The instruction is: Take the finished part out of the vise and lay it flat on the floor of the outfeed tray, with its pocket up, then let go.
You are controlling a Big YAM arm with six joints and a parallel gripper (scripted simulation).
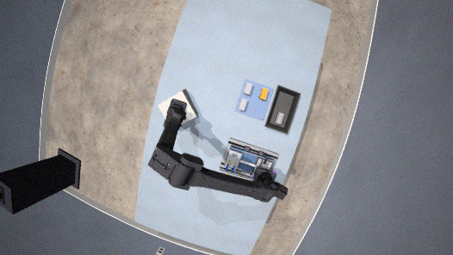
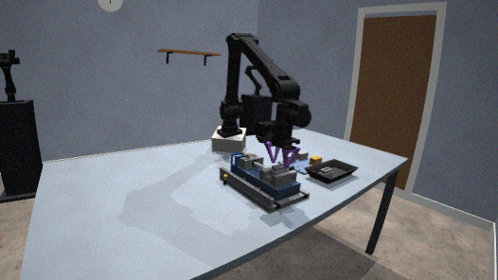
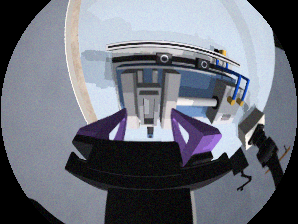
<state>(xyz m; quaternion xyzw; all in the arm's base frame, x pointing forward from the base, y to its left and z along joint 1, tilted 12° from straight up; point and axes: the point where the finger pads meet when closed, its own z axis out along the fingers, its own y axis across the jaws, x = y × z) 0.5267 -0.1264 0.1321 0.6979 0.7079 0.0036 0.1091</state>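
The blue and grey vise (image 1: 250, 161) stands on its rail base near the table's front edge; it also shows in the side view (image 2: 262, 179) and in the wrist view (image 3: 166, 86). A grey part (image 3: 149, 104) (image 2: 280, 171) sits clamped between its jaws. My gripper (image 2: 280, 155) with purple fingers hangs just above the part, fingers pointing down. In the wrist view the fingers stand apart on either side of the part, with nothing between them. The black outfeed tray (image 1: 282, 108) lies beyond the vise (image 2: 331, 169).
A small grey ribbed piece (image 1: 279, 118) lies on the tray floor. A blue plate (image 1: 254, 100) beside the tray holds two grey blocks and an orange one. The arm's white base (image 1: 177, 105) stands at the table's far side. A black camera stand (image 1: 36, 178) is off the table.
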